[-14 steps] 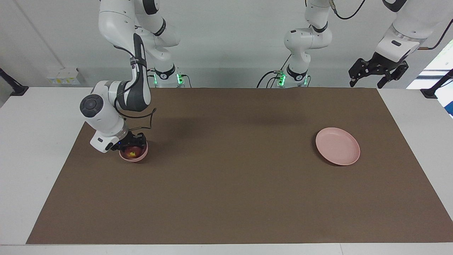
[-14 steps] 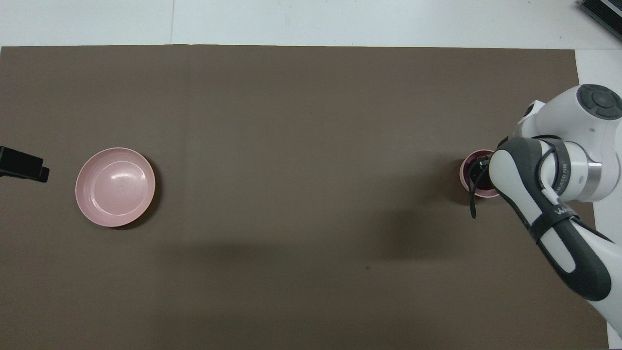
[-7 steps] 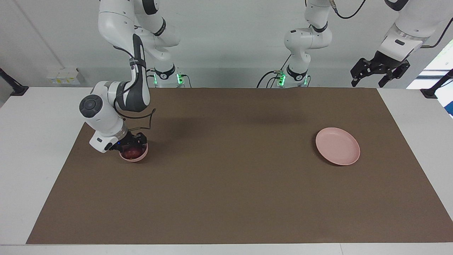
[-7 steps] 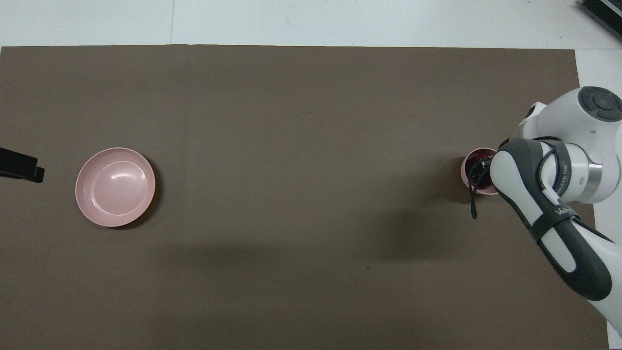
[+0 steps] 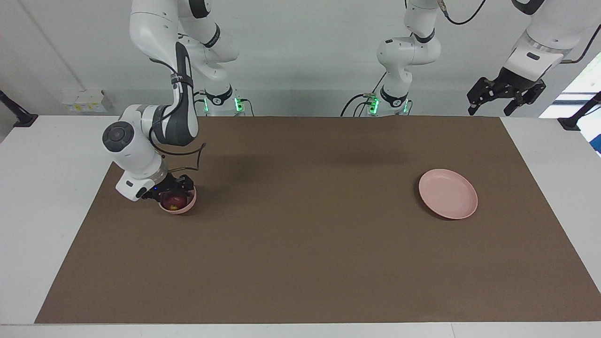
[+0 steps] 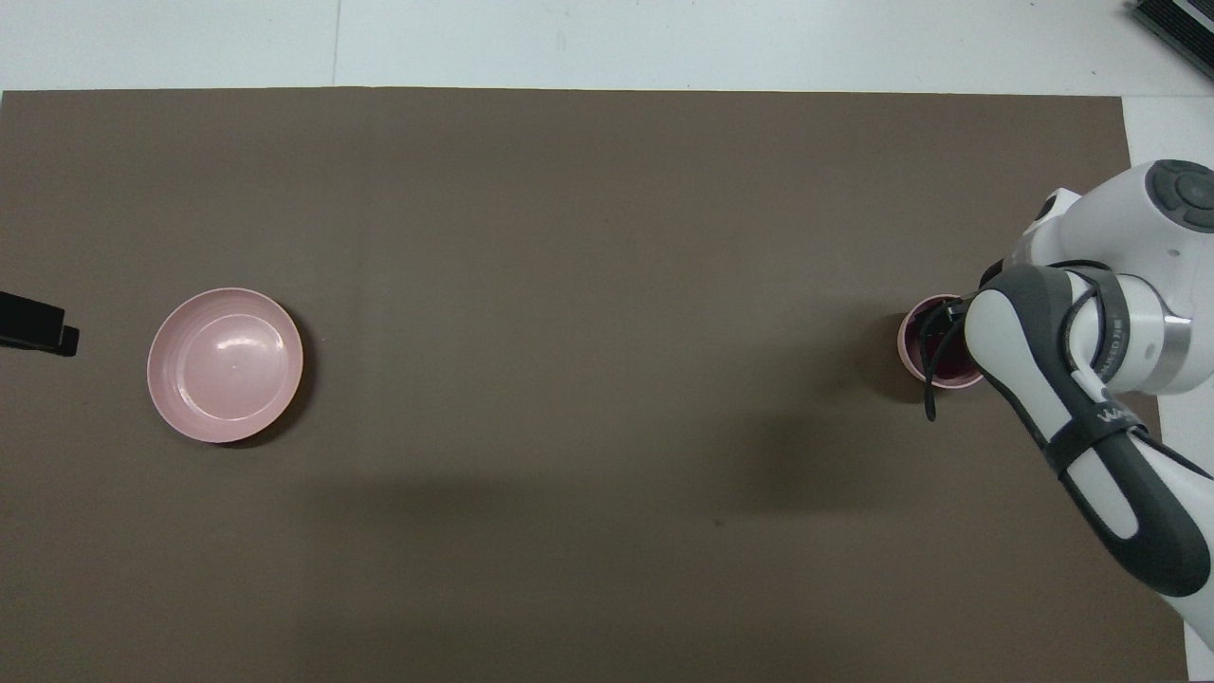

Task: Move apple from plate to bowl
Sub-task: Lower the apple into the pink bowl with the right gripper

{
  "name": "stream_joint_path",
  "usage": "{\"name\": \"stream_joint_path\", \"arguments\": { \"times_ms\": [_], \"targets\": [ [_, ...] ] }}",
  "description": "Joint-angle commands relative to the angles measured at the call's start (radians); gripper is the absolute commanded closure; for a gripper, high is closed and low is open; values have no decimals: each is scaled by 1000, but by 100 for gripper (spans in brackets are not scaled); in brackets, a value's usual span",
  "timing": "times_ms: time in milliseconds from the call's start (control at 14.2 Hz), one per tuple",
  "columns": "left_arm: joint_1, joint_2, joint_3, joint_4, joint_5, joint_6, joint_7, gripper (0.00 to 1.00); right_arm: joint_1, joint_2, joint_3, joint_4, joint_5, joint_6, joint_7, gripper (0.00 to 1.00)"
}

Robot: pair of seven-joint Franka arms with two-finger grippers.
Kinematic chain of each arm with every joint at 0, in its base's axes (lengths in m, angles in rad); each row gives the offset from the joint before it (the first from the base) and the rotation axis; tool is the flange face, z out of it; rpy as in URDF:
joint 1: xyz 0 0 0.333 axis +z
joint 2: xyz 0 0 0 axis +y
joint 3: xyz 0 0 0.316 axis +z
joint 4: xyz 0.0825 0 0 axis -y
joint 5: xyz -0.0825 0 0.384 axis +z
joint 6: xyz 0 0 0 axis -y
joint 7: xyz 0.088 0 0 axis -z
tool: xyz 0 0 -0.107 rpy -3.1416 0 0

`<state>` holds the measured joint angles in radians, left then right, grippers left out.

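Note:
The dark red apple (image 5: 173, 202) with its yellowish patch lies in the small deep pink bowl (image 5: 190, 203), which stands toward the right arm's end of the table. My right gripper (image 5: 174, 191) hangs just over the bowl's rim, fingers spread on either side of the apple and slightly above it. In the overhead view the bowl (image 6: 908, 347) and apple (image 6: 920, 334) are half covered by the right gripper (image 6: 941, 327) and its arm. The flat pink plate (image 5: 448, 194) lies bare toward the left arm's end and also shows in the overhead view (image 6: 225, 365). My left gripper (image 5: 489, 111) waits open, high over that end's edge.
A brown mat (image 5: 300, 244) covers most of the white table (image 5: 47, 150). A tip of the left gripper (image 6: 36, 324) shows at the overhead view's edge, beside the plate.
My right hand has risen a little and opened fully while the apple stays in the bowl. The left gripper has hardly moved.

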<state>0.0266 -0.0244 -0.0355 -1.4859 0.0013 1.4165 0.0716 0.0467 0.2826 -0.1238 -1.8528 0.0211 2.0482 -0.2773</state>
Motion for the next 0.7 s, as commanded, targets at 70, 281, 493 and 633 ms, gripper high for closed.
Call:
{"name": "stream_joint_path", "arguments": {
  "times_ms": [70, 281, 493, 633],
  "targets": [
    [-14, -28, 16, -34, -10, 21, -13, 0, 22, -92, 6, 1, -21, -48, 111, 0],
    [-13, -31, 16, -30, -10, 12, -10, 0, 50, -160, 10, 6, -66, -111, 262, 0],
    [-14, -29, 16, -30, -10, 10, -10, 0, 50, -241, 16, 52, -66, -221, 308, 0],
    [-14, -29, 16, -30, -10, 10, -10, 0, 50, -284, 18, 102, -64, -311, 354, 0]
  ]
}}
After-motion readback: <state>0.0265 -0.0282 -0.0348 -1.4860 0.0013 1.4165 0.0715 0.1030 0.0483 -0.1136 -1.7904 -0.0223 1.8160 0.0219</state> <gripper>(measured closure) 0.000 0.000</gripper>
